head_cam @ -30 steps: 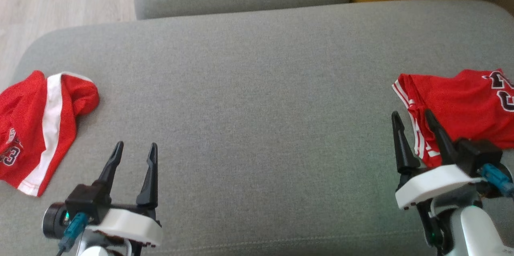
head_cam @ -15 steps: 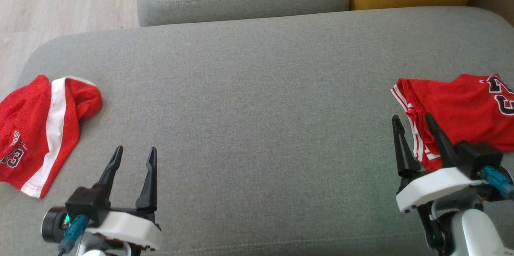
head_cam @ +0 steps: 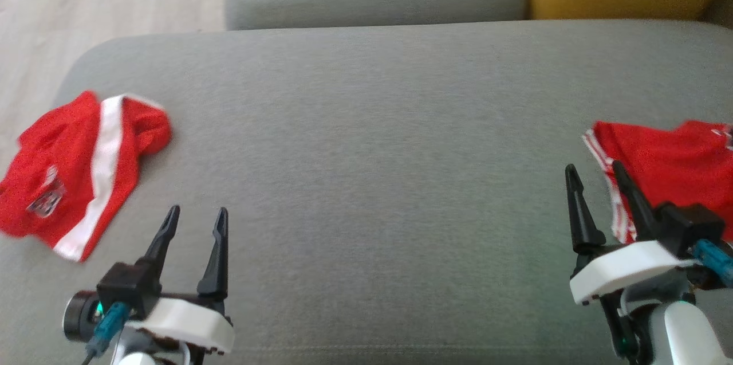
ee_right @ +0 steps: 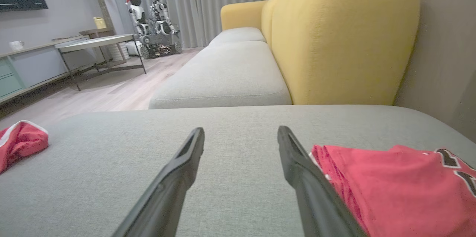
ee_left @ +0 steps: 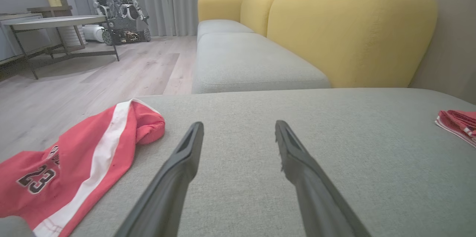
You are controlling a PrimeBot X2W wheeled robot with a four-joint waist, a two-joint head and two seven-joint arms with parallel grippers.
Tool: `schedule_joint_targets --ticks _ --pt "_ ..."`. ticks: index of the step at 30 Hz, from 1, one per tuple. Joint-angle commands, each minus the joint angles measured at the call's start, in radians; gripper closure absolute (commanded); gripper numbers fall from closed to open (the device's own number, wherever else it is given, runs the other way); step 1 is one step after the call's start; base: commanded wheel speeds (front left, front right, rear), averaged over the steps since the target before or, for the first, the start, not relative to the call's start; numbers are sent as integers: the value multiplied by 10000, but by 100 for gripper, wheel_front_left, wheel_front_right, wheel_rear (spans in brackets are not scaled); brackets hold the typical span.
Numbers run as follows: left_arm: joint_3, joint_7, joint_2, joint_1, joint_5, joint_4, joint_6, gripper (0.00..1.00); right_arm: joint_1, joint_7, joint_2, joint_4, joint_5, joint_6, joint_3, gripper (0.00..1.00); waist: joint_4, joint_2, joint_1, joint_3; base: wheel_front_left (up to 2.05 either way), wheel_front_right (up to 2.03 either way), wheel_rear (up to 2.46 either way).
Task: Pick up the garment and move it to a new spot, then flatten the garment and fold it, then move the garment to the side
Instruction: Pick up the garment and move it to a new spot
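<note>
The left gripper holds its two long dark fingers spread apart and empty over the grey fabric sofa seat. A crumpled red garment with a white stripe lies to the left. Another red cloth lies at the far right edge.

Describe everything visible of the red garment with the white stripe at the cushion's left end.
The red garment looks like mesh sports fabric, with a broad white stripe along it, a white hem and a dark 23 printed near one end. It lies loosely spread, its far end bunched into a rounded lump, near the grey cushion's left edge. Only the cushion touches it; the left gripper, fingers open, stands apart.
</note>
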Motion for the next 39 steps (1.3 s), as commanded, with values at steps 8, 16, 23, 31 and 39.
schedule_joint_targets --ticks 8,16,23,31,39 --pt "284 -149 123 -897 15 -187 19 0 -93 144 -26 -693 -116 -7 308 0 2019 0 1 -34 0 0 0" --pt "428 -246 169 -821 -92 -163 112 0 23 195 -26 -772 -1 -7 452 0 3209 0 1 -119 0 0 0" --pt "489 -299 196 -854 -138 -255 172 0 -7 221 -26 -818 -34 -7 486 0 3514 0 1 -35 0 0 0" --pt "505 -341 157 -1066 -281 -261 117 0 -97 314 -26 -905 -60 -7 500 0 3549 0 1 216 0 0 0" --pt "798 -446 -1 -2552 -677 388 -239 0 -805 646 -26 -1288 -258 -7 808 0 3023 0 1 1445 0 0 0"
